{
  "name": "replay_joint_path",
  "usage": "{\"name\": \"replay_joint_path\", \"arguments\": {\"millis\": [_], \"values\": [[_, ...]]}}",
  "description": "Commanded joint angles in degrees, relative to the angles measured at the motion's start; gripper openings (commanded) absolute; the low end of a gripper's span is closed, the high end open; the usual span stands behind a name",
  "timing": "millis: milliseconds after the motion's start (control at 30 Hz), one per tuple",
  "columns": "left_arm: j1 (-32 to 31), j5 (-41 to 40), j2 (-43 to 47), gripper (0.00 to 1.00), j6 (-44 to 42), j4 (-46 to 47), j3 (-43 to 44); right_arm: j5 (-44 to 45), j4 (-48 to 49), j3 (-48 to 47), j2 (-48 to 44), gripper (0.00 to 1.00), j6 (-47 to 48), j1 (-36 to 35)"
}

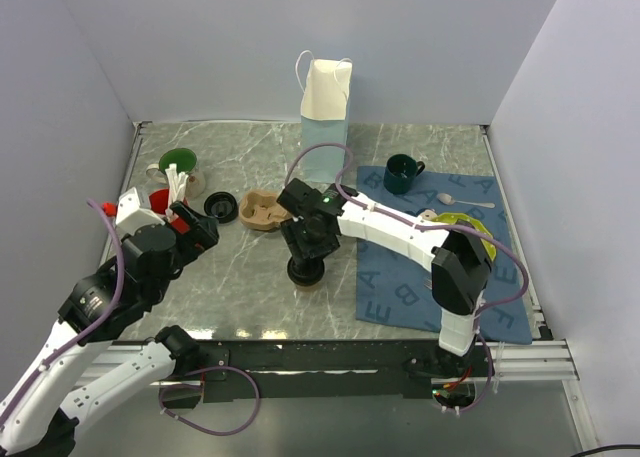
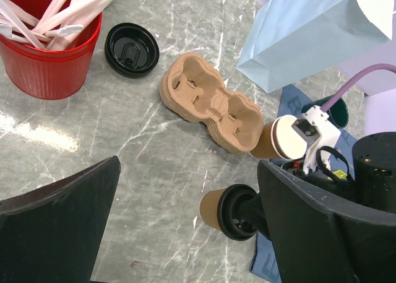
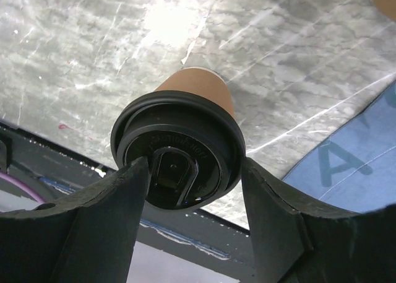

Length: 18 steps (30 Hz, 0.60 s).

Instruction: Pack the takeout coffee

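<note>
Grey marbled desk (image 1: 240, 277) fills the overhead view. The right claw (image 1: 308, 245) points down over the takeout coffee (image 1: 306, 273), which stands upright near the middle, just left of the blue mat (image 1: 400, 277). From above, the claw covers most of the cup, so the grip cannot be read there. The left claw (image 1: 195, 229) hovers well to the left, near the red cup (image 1: 160, 195). A paper bag (image 1: 325, 102) stands at the back, and a green mug (image 1: 403, 174) sits on the mat.

The left wrist view shows that claw's fingers spread wide, with desk and the lidded coffee in view between them. It also shows clearly what the overhead view leaves small:
- a pulp cup carrier (image 2: 210, 103);
- a loose black lid (image 2: 131, 49) between the carrier and the red cup;
- white sticks (image 2: 55, 17) bunched in the red cup;
- a second, lidless kraft cup (image 2: 278, 137) just beside the carrier's end.

Only the right wrist view settles the grip. Both fingers are still closing above the coffee's black lid. The tan wall shows below the lid, and the cup rests on the desk close to the mat's edge.
</note>
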State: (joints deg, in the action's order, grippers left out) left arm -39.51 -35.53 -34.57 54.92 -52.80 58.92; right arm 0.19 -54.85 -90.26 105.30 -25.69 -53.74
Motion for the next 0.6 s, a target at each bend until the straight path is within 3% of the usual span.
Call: {"name": "replay_joint_path", "arguments": {"millis": [0,567], "values": [[0.1,-1.5,-1.4,0.99,-1.7,3.0,1.2,5.0,-1.8,3.2,-3.1,0.67,0.0,2.5],[0.1,-1.3,-4.0,0.97,-2.3,4.9,1.0,6.9,0.1,9.9,-7.6,0.66,2.8,12.8]]}}
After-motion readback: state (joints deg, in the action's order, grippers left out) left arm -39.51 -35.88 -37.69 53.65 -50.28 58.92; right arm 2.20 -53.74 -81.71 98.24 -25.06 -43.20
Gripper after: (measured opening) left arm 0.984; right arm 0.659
